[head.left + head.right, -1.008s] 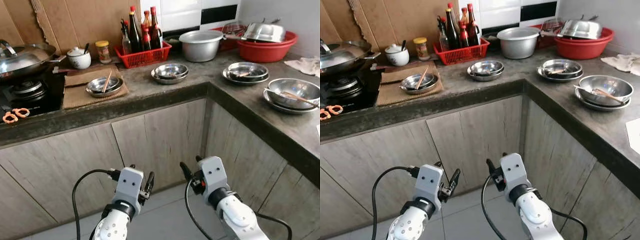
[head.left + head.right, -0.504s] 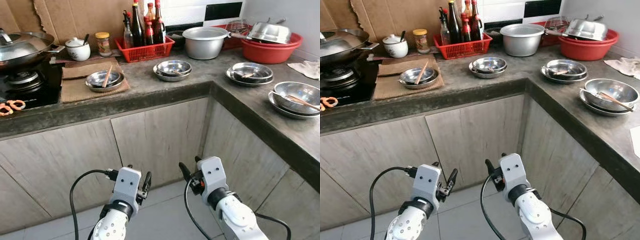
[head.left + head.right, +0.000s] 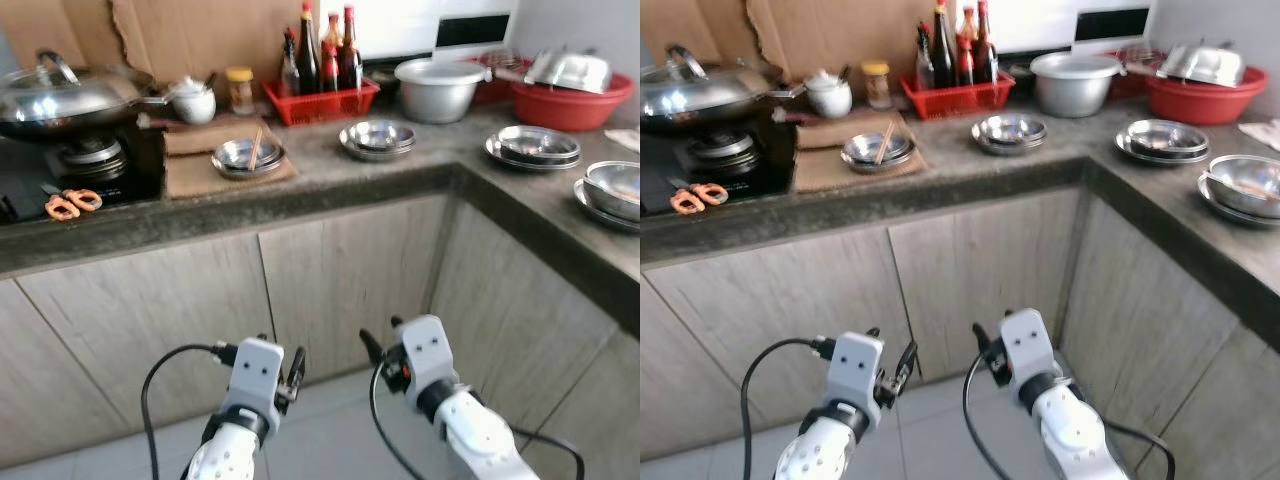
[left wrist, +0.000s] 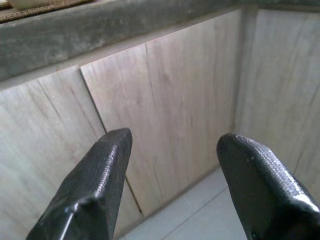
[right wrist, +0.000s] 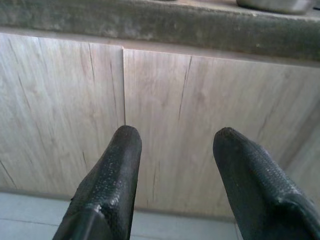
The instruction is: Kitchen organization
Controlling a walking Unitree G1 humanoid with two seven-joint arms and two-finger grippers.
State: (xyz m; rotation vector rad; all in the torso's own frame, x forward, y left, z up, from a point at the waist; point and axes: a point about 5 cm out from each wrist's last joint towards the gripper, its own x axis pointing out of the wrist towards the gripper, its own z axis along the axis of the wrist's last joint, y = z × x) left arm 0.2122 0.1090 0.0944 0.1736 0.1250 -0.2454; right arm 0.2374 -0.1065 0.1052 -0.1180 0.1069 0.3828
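Kitchen counter holds steel bowls, seemingly stacked, slightly blurred.

Orange scissors (beside stove) lie on worktop.

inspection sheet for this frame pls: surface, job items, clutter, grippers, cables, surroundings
Surface: grey L-shaped stone countertop, crowded.
Job's things: steel dish with chopsticks on a brown mat; stacked steel dishes; steel plates; steel bowl at the right edge.
Clutter: lidded steel wok on the stove; orange-handled scissors; red basket of sauce bottles; white lidded pot; aluminium pot; red basin holding steel pans.
Grippers: left gripper and right gripper both open, empty, held low facing the cabinet doors.
Cables: black cable looping off the left wrist; another at the right.
Surroundings: cardboard behind the stove, tiled floor.
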